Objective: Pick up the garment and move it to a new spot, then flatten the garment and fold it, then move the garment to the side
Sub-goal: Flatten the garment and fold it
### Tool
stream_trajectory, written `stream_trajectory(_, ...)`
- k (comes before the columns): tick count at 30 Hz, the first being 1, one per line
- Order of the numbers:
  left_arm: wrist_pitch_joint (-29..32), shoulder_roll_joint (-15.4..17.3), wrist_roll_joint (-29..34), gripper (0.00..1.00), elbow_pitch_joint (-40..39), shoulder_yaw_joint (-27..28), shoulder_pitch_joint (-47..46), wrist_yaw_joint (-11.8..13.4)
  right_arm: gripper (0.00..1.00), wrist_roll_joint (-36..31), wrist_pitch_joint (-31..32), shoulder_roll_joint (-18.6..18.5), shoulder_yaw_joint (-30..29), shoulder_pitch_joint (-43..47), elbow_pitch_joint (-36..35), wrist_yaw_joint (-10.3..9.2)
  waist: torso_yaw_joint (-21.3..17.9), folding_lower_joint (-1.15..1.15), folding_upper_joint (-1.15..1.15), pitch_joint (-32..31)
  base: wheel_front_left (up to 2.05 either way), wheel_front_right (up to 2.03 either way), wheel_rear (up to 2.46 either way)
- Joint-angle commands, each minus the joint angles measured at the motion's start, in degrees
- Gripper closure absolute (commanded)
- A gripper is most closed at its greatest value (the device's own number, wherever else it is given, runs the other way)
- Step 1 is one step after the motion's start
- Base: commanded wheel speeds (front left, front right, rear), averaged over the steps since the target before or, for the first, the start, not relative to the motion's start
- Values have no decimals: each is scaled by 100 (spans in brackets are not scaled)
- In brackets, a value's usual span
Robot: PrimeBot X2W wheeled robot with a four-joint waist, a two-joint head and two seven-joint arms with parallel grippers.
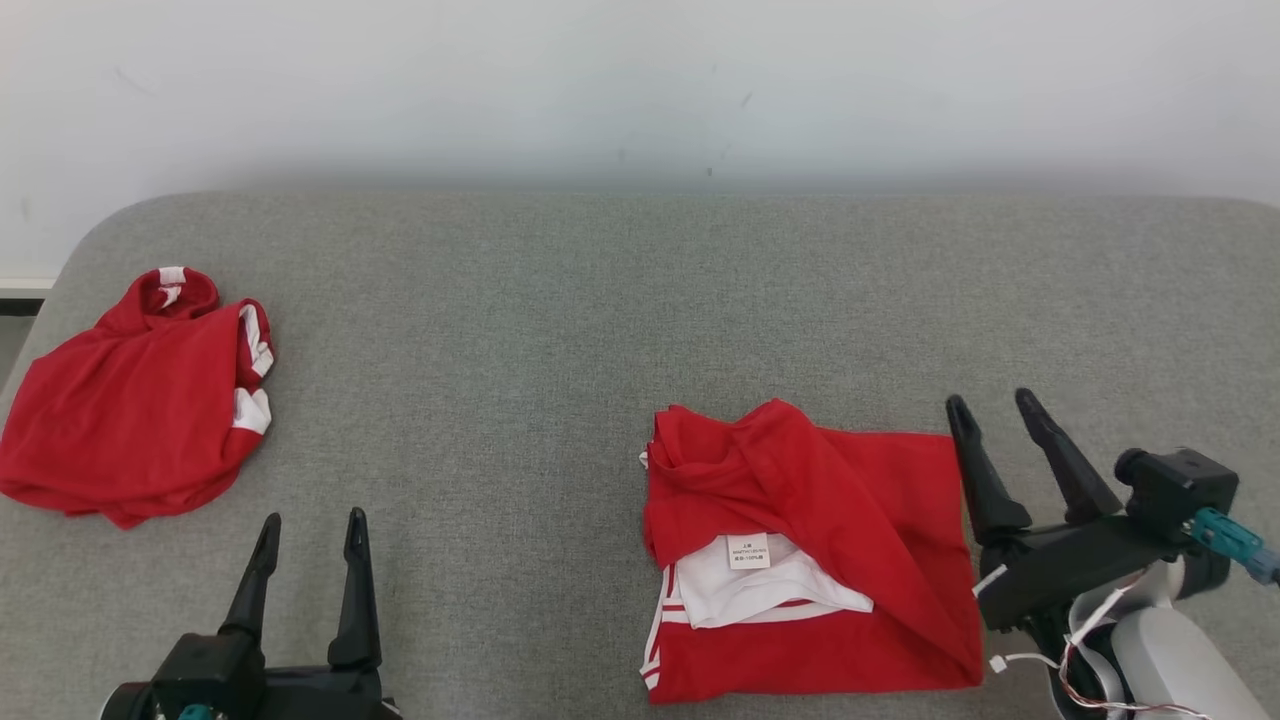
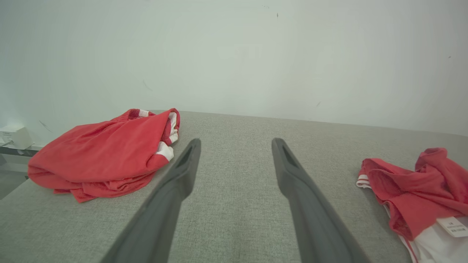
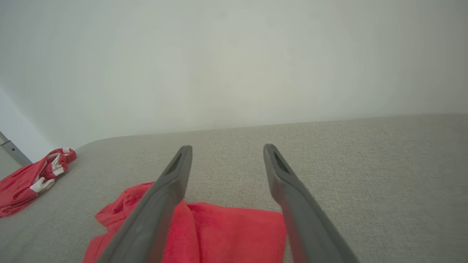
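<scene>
your left gripper and right gripper both hang spread and empty, the garment lies rumpled on the grey top just left of the right one, so pinch its far corners low and tug it flat evenly.

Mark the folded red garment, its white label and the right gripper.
folded red garment (image 1: 880,500), head view, flat red top layer.
white label (image 1: 749,550), head view, middle of the tag.
right gripper (image 1: 990,398), head view, midway between its open fingertips.
</scene>
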Motion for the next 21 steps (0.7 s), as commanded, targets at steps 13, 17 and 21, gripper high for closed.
stream_trajectory(13, -20, -6, 58, 0, -4, 38, 17, -43, 0, 16, -37, -145, -35, 150, 329, -14, 82, 0, 0, 38, 0, 0, 0)
stream_trajectory(17, -20, -6, 35, 0, 7, 39, -12, -54, 0, -38, -165, -242, -68, 172, 617, -14, 128, 0, 0, 71, 0, 0, 0)
stream_trajectory(21, -20, -7, 19, 0, -2, 25, -2, -59, 8, -140, -299, -394, -7, 227, 894, -14, 158, 0, 0, 85, 0, 0, 0)
